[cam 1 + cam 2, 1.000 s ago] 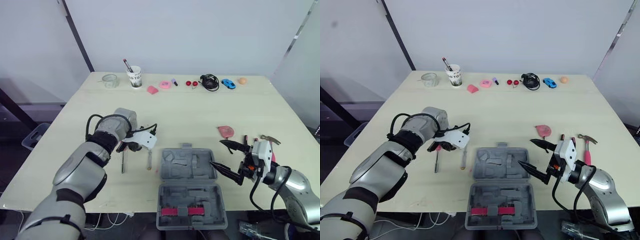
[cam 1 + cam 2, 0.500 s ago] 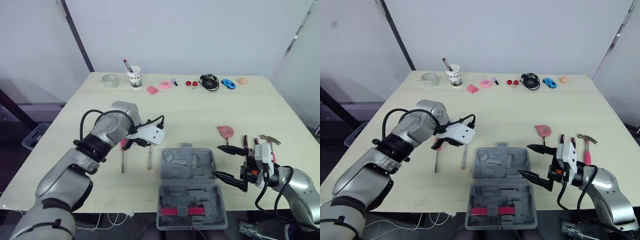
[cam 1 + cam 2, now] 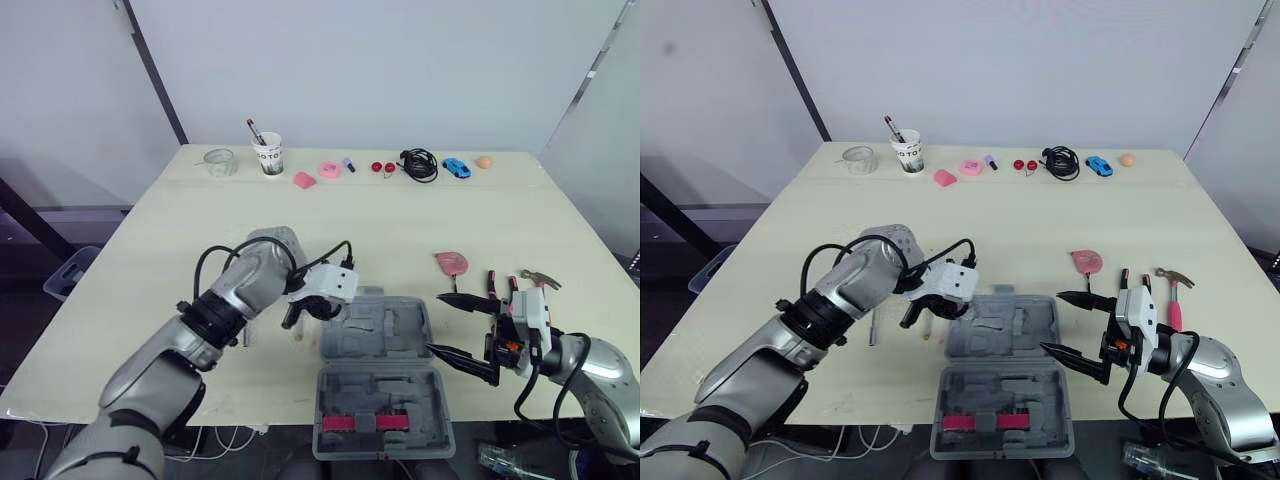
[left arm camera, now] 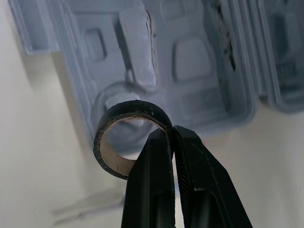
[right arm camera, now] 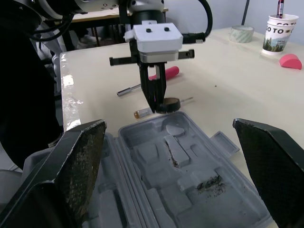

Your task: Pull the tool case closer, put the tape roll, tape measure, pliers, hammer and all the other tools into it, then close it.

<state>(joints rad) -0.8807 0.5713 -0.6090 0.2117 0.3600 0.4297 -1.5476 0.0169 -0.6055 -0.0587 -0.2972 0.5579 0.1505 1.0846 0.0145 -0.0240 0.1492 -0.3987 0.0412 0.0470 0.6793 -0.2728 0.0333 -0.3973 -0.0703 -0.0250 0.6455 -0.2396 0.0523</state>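
A robotics test lab is probably shown: a pale table [image 3: 400, 225] is set against bare white walls [image 3: 400, 70], and odd small props, a paper cup [image 3: 268, 156], toy car [image 3: 456, 167] and cable [image 3: 419, 164], are lined at upper centre.

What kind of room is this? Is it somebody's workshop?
Probably a robot test room, not a workshop: plain white walls, one pale table with an open grey tool case, and a paper cup and blue toy car lined along its far edge.

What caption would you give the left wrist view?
Left gripper, fingers shut on a black tape roll, over the open tool case's edge.
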